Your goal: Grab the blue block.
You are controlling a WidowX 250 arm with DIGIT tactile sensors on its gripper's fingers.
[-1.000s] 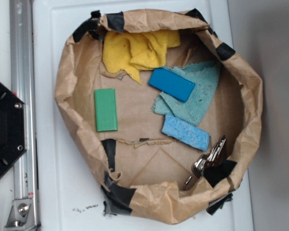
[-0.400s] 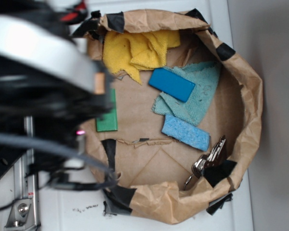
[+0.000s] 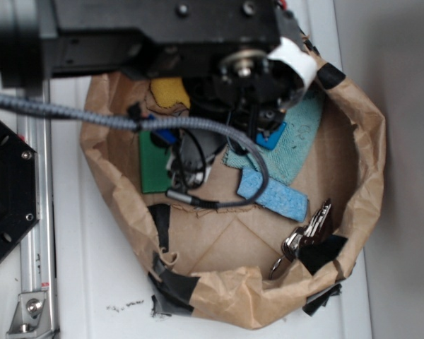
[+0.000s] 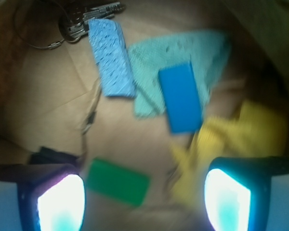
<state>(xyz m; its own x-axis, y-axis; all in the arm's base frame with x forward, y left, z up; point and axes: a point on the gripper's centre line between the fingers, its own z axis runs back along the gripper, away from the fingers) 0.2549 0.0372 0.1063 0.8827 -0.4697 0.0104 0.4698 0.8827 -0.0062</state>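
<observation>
The blue block [image 4: 180, 96] lies flat, partly on a teal cloth [image 4: 183, 53], ahead of my gripper [image 4: 144, 202] in the wrist view. The two lit fingertips [image 4: 60, 202] stand wide apart with nothing between them, high above the bag floor. A green block [image 4: 118, 182] lies below, between the fingers. In the exterior view my arm [image 3: 247, 70] covers most of the blue block [image 3: 272, 136]; only one corner shows. The gripper itself is partly hidden under the arm there.
All of it sits in a rolled-down brown paper bag [image 3: 371, 162]. A pale porous blue sponge [image 3: 275, 196] lies beside the teal cloth [image 3: 300, 138]. Keys [image 3: 307, 236] lean at the bag's wall, a yellow cloth [image 3: 171, 92] is bunched at the back, and the green block [image 3: 152, 169] lies to the left.
My arm has swung in from the left across the top of the bag, now hiding the yellow cloth and most of the blue block. The objects have not moved.
</observation>
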